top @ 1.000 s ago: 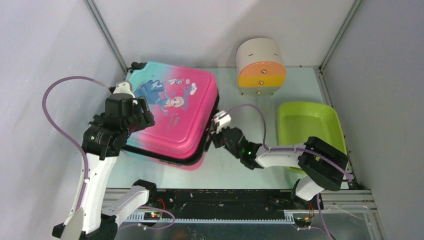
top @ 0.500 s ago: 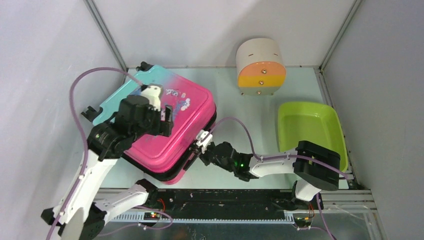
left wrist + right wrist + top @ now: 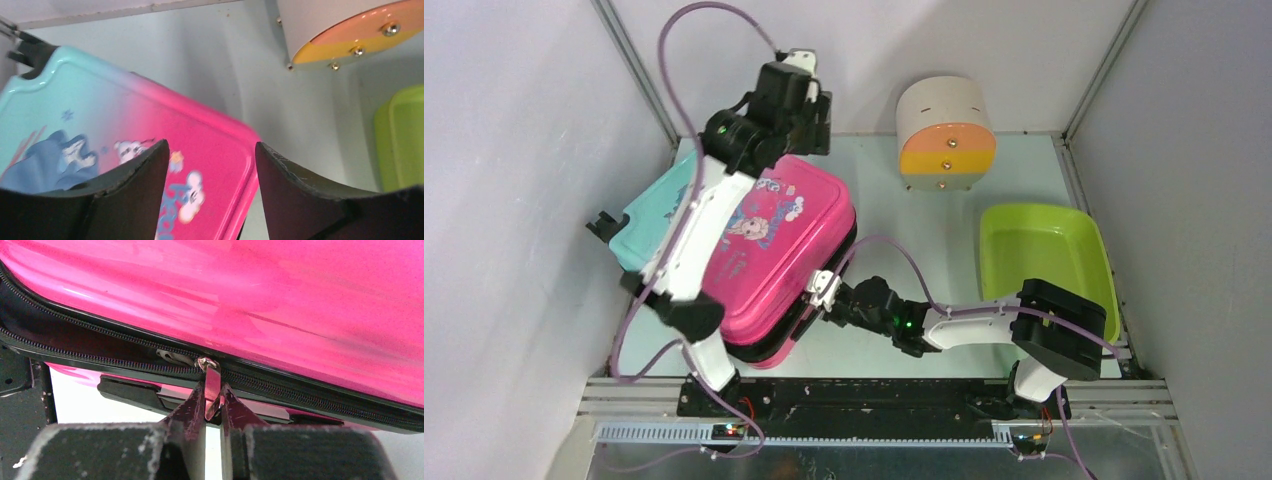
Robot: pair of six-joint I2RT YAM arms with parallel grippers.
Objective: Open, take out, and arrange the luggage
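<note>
**Right gripper pinching the suitcase zipper pull**

The suitcase is lying closed, print side up. At its near right edge, the right gripper is clamping the metal zipper pull between narrow fingers. The left gripper is hovering above its far edge, fingers spread wide, gripping nothing. A green tray is sitting well to its right.

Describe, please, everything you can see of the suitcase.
The luggage is a hard shell fading teal to pink, with cartoon print, black wheels and zipper trim. It lies on the table, lid up, zipper parted beside its pull. The right gripper pinches that pull; the open left gripper hangs clear above.
</note>
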